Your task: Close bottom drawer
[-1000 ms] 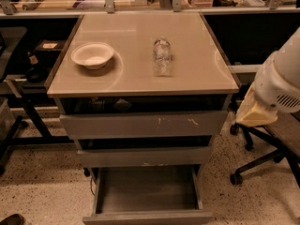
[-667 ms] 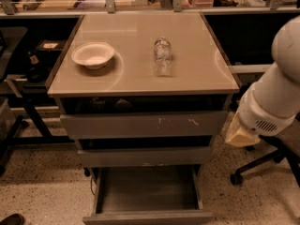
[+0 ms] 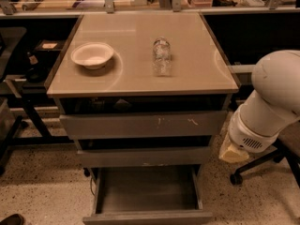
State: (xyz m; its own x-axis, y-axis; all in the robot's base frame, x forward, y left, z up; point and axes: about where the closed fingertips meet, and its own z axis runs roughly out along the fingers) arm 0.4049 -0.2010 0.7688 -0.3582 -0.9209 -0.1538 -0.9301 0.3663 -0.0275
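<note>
Pulled out at the very bottom of the cabinet (image 3: 140, 124): bottom drawer (image 3: 147, 197), flat grey metal, plain front. Right of it, round white arm (image 3: 274, 102); gripper (image 3: 233, 152) mostly hidden, wide or narrow, cannot tell.

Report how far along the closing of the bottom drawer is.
Done: nothing yet. The bottom drawer stands pulled far out, its inside showing. In hand: the pincer hangs to the right of the cabinet, about level with the middle drawer and apart from it. Left: bring the pincer to the bottom drawer's front and push it fully in.
</note>
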